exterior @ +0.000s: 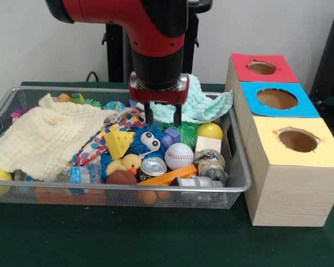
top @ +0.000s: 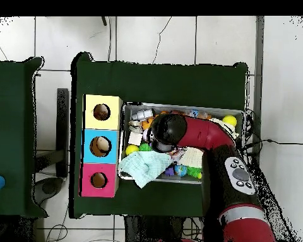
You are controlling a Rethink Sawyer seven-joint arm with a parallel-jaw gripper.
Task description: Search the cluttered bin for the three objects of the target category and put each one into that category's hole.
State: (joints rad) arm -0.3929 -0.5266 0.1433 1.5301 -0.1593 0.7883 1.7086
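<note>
One gripper (exterior: pixel 162 115), fingers open and empty, hangs just before mint cloth (exterior: pixel 203 105); cream cloth (exterior: pixel 44 139) lies well aside.

I see my red and black arm (exterior: pixel 150 33) reaching in from the bench's far edge in the front view, bending down near the middle. My gripper (exterior: pixel 162 117) points straight down, its two dark fingers (exterior: pixel 149 114) spread apart with nothing between them.
</note>
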